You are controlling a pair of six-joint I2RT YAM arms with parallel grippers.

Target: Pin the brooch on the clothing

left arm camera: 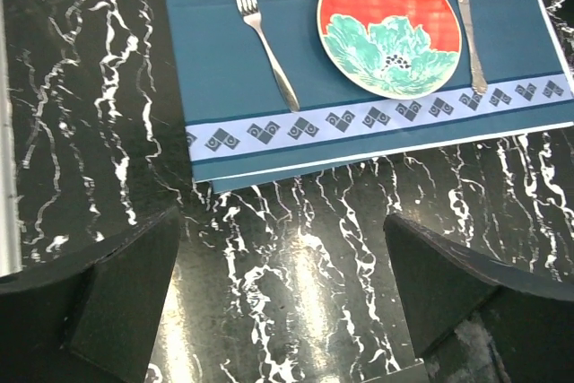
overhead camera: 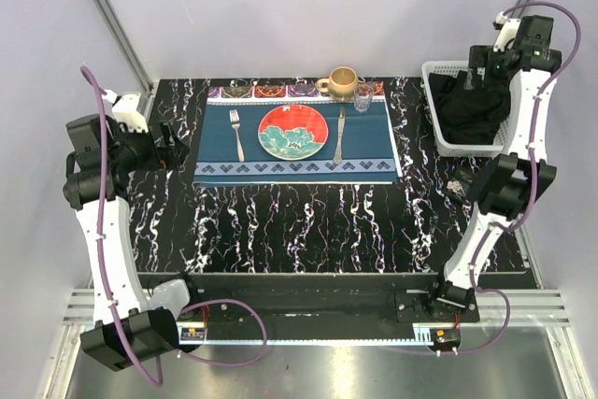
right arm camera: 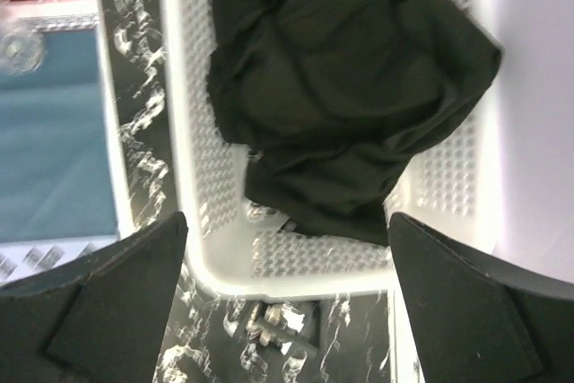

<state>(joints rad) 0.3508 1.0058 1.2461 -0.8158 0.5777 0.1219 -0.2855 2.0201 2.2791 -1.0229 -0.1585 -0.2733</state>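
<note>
At the two o'clock corner of the black marbled surface [overhead camera: 308, 221] stands a white perforated basket [overhead camera: 467, 149], and the clothing [overhead camera: 472, 105] lies inside it as a crumpled black heap. In the right wrist view the shirt fills most of the basket and spills against its walls; no buttons or collar can be made out.

The brooch [right arm camera: 278, 325] is a small silvery piece lying on the bare surface at six o'clock from the basket, just outside its near wall and apart from the clothing. In the top view it is a pale speck [overhead camera: 457, 184] at about three o'clock on the surface, close beside the elbow of the right arm.

The right end effector [right arm camera: 287, 221] hangs above the basket with its fingers spread wide, released and empty, touching neither shirt nor brooch. The left end effector [left arm camera: 282, 248] sits over the nine o'clock side of the surface. It is likewise released, with only marbled surface between its fingers, and it faces a blue placemat [left arm camera: 233, 78].

That placemat lies toward twelve o'clock. It carries a fork [left arm camera: 265, 42] at its nine o'clock side, a red and teal flowered plate [left arm camera: 390, 29] in the middle, and a knife [left arm camera: 468, 29] at three o'clock of the plate. A tan mug [overhead camera: 342, 80] and a clear glass [overhead camera: 363, 95] stand at the placemat's far edge, near one o'clock.
</note>
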